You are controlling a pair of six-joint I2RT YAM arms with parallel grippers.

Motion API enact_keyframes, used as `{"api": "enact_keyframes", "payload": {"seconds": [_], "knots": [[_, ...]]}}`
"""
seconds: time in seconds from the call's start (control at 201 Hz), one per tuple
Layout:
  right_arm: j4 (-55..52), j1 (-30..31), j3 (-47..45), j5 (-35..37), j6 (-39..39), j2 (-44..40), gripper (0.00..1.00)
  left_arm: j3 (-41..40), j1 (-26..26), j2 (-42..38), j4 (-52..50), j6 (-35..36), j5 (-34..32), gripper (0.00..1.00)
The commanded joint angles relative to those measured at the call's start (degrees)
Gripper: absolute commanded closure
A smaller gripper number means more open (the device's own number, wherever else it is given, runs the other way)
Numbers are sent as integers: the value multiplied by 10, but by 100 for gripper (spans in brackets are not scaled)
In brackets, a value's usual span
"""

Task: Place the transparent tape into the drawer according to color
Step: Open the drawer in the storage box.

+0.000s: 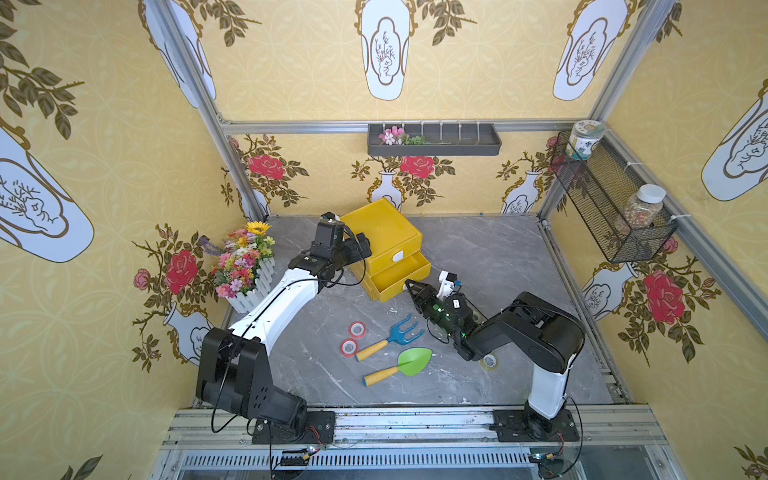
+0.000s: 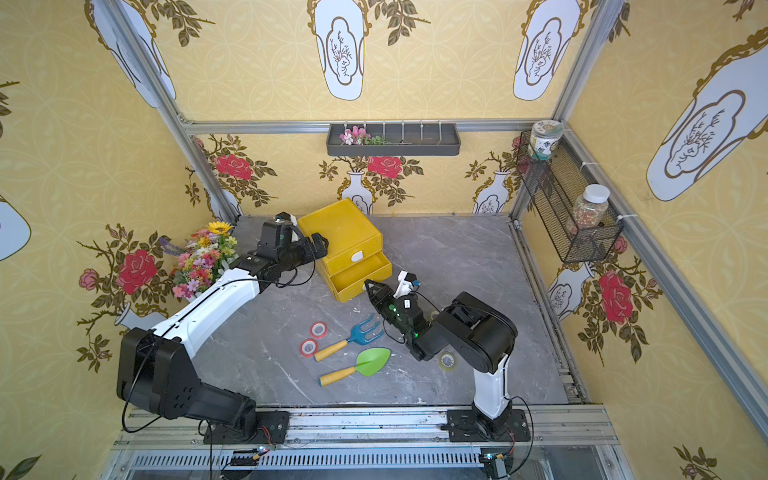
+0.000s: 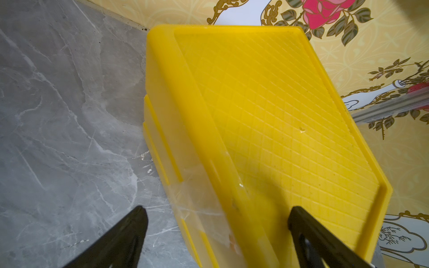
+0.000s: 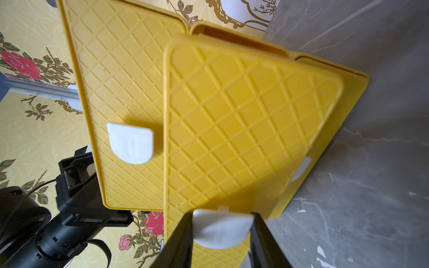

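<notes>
In a top view, saw red tape rolls [image 1: 357,329] flat on the surface [image 1: 498,257] beside the rake [image 1: 405,330], a yellowish roll [image 1: 489,361] near the right arm. Judged them light, stiff, slippery, best pinched across the ring wall. In left wrist view, found left tool [image 3: 216,211] wide open astride the cabinet [image 3: 278,104] edge. In right wrist view, found right tool [image 4: 221,222] clamped on the drawer handle [image 4: 220,232].

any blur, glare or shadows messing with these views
In both top views: sharp, even light, little glare; yellowish tape dim in the right arm's shadow. Left wrist: cabinet sharp, left gripper soft, casting shadow on it. Right wrist: handle in the right gripper blurred, drawer front shaded near it.
</notes>
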Motion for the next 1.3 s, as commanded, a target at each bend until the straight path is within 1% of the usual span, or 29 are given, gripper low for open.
{"api": "enact_keyframes", "payload": {"seconds": [0.0, 0.677, 0.827, 0.936, 1.001, 1.061, 1.16, 1.24, 1.295], "knots": [[-8, 11, -17, -7, -8, -5, 62, -7, 1, 7, -60, 10, -6, 0], [5, 38, -85, 20, 5, -47, 61, -6, 1, 12, -61, 6, 0, 0], [7, 40, -88, 21, 5, -49, 54, -6, 1, 14, -61, 4, 2, 0], [3, 40, -95, 23, 10, -56, 37, -7, 1, 12, -61, 4, 2, 0], [-5, 40, -100, 23, 11, -65, 32, -7, 1, 10, -60, 4, 2, 0], [-16, 41, -111, 25, 12, -81, 30, -9, 1, 6, -58, 4, 2, 0], [-46, 41, -129, 28, 6, -118, 30, -11, 1, -2, -54, 4, 4, 0], [-104, 42, -142, 28, -3, -169, 29, -11, 1, -7, -53, 4, 2, 0], [-177, 41, -145, 26, -11, -218, 29, -11, 1, -10, -54, 4, 1, 0]]}}
